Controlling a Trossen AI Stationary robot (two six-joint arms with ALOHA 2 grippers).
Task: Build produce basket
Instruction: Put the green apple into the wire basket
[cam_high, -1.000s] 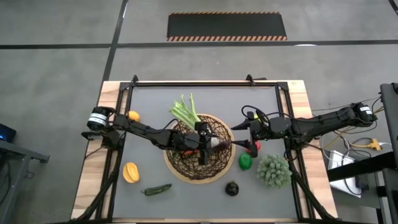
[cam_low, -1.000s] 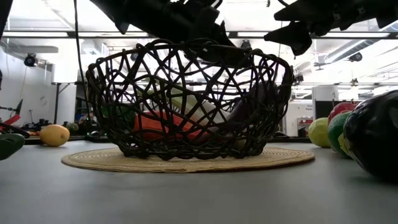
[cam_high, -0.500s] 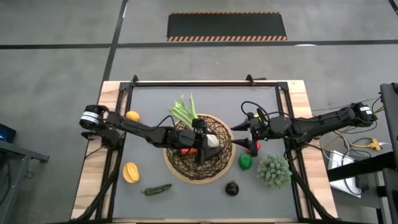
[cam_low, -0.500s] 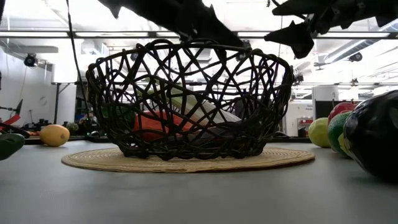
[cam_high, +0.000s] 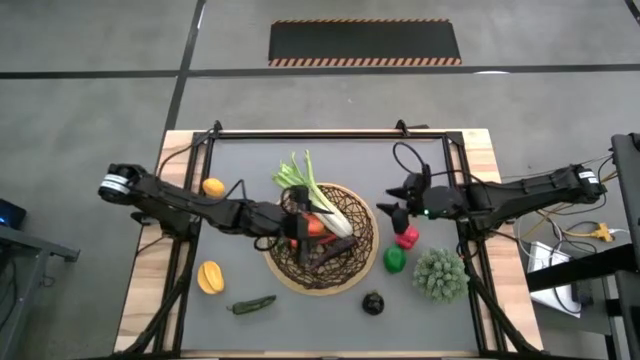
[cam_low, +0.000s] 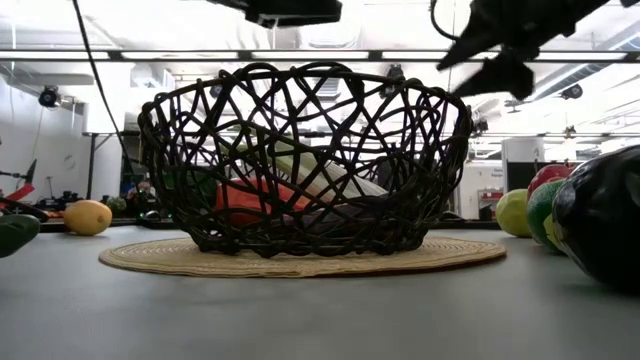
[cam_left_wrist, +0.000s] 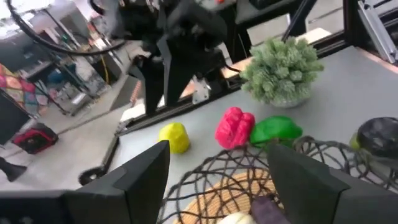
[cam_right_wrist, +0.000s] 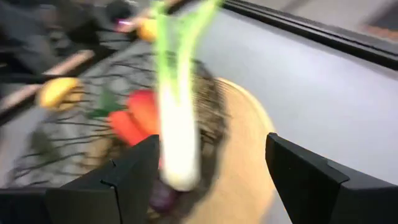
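Note:
The wicker basket stands on a round tan mat mid-table. In it lie the white-green leek, whose leaves stick out over the far rim, an orange carrot and a dark purple eggplant. My left gripper hovers open above the basket's left half, its fingers level toward the right, empty. My right gripper hangs open over the table just right of the basket, also empty. A pink-red pepper and a green pepper lie below it.
Left of the basket lie two lemons and a green chili. A dark round fruit sits near the front edge, a green potted plant at the right. A black frame borders the grey mat.
My left gripper has risen out of the basket and drawn back toward the table's left edge, staying open. My right gripper has rolled and tipped at the wrist, staying about where it was. The eggplant in the basket, tilted up before, now lies flat.

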